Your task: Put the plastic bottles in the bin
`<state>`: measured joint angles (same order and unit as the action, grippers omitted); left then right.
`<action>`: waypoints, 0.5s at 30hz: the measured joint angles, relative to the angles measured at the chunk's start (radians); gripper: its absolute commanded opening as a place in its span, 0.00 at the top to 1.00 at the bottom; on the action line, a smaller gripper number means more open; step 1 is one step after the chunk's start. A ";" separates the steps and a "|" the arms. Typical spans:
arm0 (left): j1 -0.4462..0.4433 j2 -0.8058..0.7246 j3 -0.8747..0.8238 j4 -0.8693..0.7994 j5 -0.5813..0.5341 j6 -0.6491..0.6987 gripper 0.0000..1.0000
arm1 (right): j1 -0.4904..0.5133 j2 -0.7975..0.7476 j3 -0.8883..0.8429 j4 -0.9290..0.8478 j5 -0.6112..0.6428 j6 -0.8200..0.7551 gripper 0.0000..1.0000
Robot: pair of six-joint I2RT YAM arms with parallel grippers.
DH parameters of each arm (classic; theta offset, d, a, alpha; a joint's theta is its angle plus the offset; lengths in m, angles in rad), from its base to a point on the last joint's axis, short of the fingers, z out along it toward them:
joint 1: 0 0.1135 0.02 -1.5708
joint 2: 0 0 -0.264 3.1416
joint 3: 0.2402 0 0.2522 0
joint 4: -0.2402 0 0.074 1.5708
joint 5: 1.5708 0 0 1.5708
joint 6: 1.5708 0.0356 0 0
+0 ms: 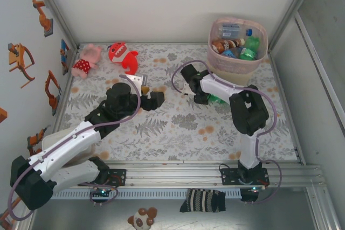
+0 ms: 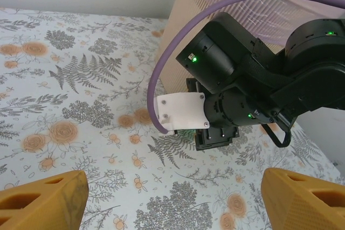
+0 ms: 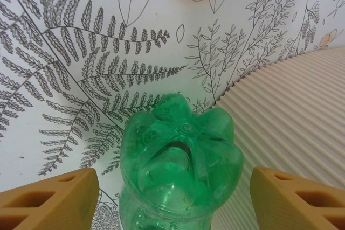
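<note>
Green plastic bottle (image 3: pixel 180 160), petal-shaped base showing, rests on the fern-printed table cover (image 1: pixel 178 127) just beside the foot of the round pink-and-cream bin (image 1: pixel 237 60), whose rim encloses further bottles (image 1: pixel 240 47). Right gripper (image 3: pixel 172 181) straddles it, fingers apart, a gap at each flank; the bin's ribbed wall stands close alongside. Left gripper (image 2: pixel 172 179), fingers spread and empty, hovers well left of the bin over open cover.

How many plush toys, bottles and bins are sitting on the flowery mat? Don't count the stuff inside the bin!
Plush toys: 2, the pink plush toy and the red plush toy
Bottles outside the bin: 1, the green bottle
Bins: 2, the pink-and-cream bin and the pale bin
Total: 5
</note>
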<state>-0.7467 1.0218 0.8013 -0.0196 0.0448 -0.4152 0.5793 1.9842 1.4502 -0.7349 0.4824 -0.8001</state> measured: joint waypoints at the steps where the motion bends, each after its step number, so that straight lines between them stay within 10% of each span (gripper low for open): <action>1: 0.001 0.000 0.000 0.000 0.000 0.000 0.17 | -0.001 0.000 0.000 0.000 0.003 -0.001 0.26; 15: 0.004 0.005 0.000 0.001 0.000 -0.018 0.17 | -0.023 0.000 -0.055 -0.001 -0.034 0.029 0.26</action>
<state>-0.7429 1.0264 0.8013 -0.0189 0.0448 -0.4332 0.5568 1.9842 1.3952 -0.7357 0.4488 -0.7708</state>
